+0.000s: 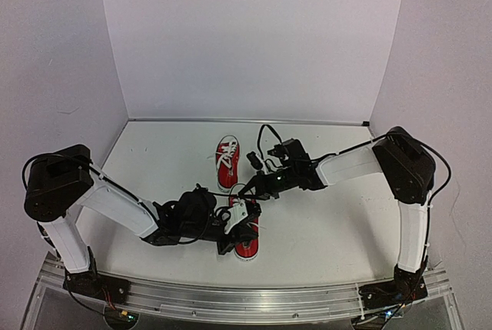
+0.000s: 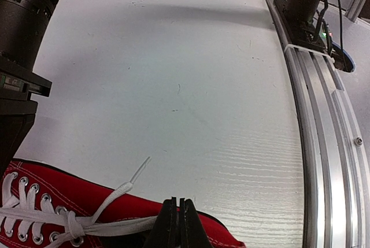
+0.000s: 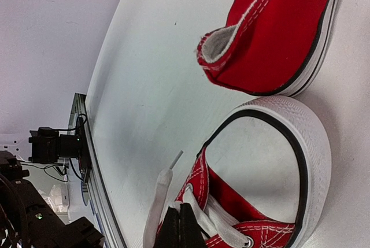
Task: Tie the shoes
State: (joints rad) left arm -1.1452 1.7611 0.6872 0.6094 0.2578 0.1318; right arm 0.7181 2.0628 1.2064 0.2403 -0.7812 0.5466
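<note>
The left arm (image 1: 115, 207) reaches in low along the near edge of the desk (image 1: 330, 230). Its jaws are closed tight on a lace strand (image 2: 124, 225) that runs taut from the crossing (image 2: 72, 224) over the eyelets straight into the tips. A second lace end (image 2: 118, 193) lies loose over the side of the near shoe (image 1: 246, 244), its tip resting on the desk. That shoe sits by the middle of the near edge. The far shoe (image 1: 227, 162) lies just beyond it, around mid-desk, with its heel touching the near shoe's toe.

The right arm (image 1: 346, 165) comes across from the right. Its jaws are also fully closed, with their tips down among the near shoe's laces behind the toe cap (image 3: 300, 161). A flat lace (image 3: 159, 196) runs alongside the tips, but whether it is pinched cannot be told.

This looks like the early part of tying the near shoe: one crossing is in place and no bow shows. The next move probably calls for the loose end to be secured and drawn against the held strand, keeping tension so the crossing does not slacken.
</note>
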